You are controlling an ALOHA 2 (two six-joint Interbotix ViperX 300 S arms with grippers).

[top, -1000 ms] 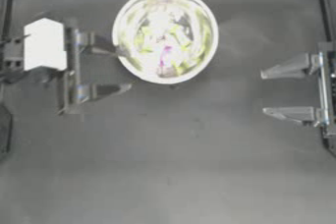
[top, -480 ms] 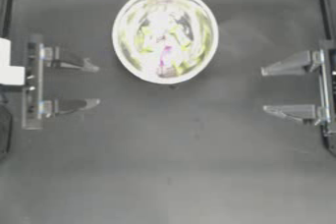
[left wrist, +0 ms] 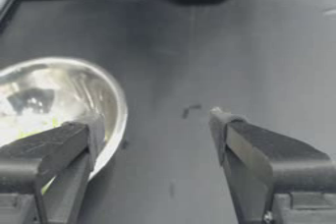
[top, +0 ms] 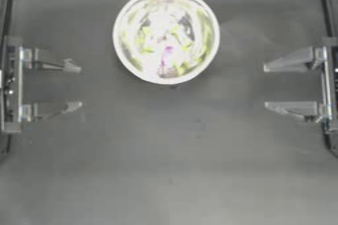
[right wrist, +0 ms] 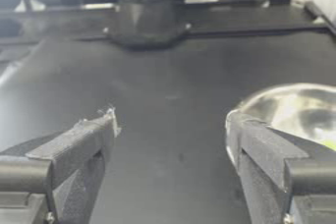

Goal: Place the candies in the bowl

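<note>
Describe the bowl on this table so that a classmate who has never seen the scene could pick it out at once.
Start at the dark table and look toward its far edge, between the two parked grippers. The bowl sits there, round, shiny and silvery, with yellow-green and purple candies mirrored inside. It is the only large bright object on the table.

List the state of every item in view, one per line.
bowl: upright on the table, holding candies
candies: inside the bowl, yellow-green and purple ones visible
left hand: open, empty, parked at the table's left side
right hand: open, empty, parked at the table's right side
</note>
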